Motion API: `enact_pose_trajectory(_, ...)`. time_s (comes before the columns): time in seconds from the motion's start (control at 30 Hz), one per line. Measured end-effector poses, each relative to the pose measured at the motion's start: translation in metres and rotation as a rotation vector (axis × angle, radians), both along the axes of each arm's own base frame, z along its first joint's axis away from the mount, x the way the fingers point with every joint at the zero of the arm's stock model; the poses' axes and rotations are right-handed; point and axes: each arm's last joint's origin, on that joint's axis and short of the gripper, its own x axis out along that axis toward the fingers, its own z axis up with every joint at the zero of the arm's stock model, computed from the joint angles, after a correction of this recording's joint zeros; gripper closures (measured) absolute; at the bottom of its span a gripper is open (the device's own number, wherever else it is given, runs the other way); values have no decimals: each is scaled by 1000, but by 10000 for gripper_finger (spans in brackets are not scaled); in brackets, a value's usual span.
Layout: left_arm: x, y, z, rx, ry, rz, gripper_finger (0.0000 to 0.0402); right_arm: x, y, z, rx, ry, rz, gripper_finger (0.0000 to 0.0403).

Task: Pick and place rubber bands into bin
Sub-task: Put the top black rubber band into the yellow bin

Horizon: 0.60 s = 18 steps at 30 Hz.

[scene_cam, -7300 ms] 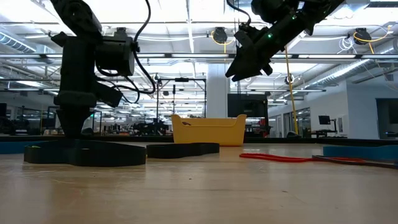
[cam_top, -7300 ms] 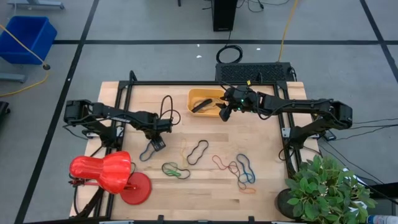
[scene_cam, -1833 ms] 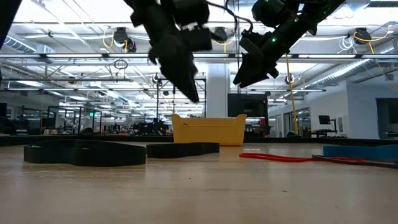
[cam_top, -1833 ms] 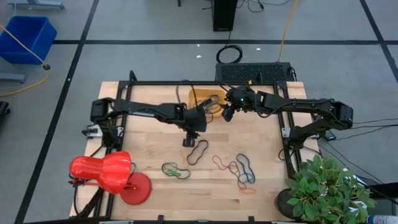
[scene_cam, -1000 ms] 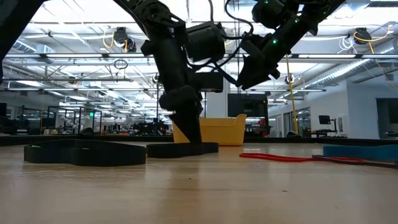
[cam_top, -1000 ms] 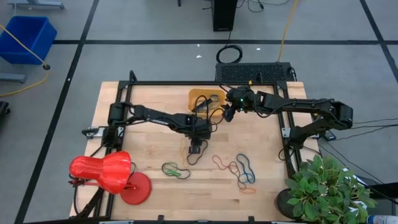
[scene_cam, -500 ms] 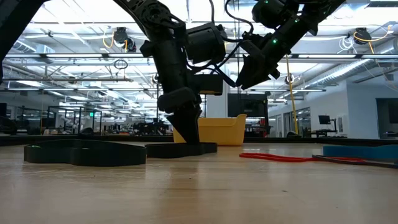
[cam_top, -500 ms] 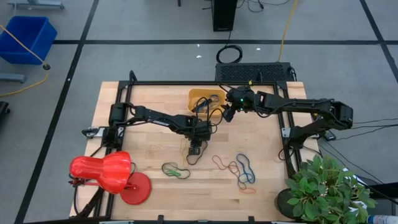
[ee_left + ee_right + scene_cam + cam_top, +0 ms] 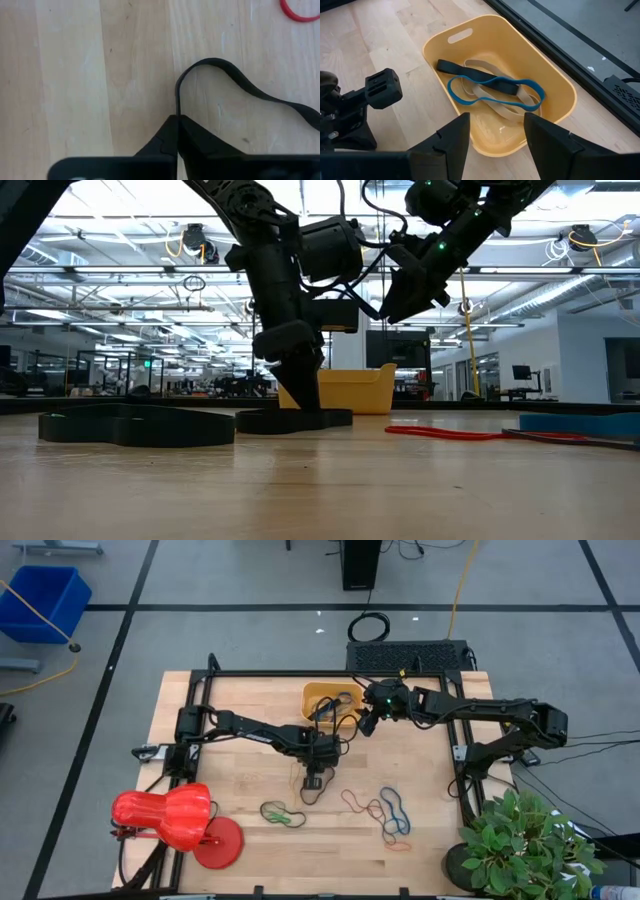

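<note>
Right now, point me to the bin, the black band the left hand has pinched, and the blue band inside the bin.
bin (image 9: 555,80), right wrist view, far rim.
black band (image 9: 210,63), left wrist view, top of its curve.
blue band (image 9: 455,93), right wrist view, end of loop.

One bin (image 9: 500,90) holds three rubber bands: a blue band (image 9: 495,97), a black band (image 9: 475,76) and a tan band (image 9: 485,95). At the lower centre of the high view, about six more bands (image 9: 385,808) lie on the table (image 9: 240,830).
</note>
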Motion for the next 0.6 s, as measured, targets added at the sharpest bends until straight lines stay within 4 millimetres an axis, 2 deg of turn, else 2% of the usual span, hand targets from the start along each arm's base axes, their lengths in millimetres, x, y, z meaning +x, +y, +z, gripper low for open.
enact_pose_trajectory(0.13, -6, 1, 10, 9, 19, -5, 392, 0, 0, 0, 0, -1, 0, 222)
enact_pose_trajectory(0.3, -21, 7, 43, 33, 11, -33, 396, 0, 0, 1, -3, 0, 3, 222)
enact_pose_trajectory(0.4, -32, 14, 72, 63, -39, -4, 391, 0, 0, 1, -4, -1, 4, 222)
enact_pose_trajectory(0.6, -62, 30, 143, 170, -254, 57, 396, 0, 0, 1, -6, 0, 5, 222)
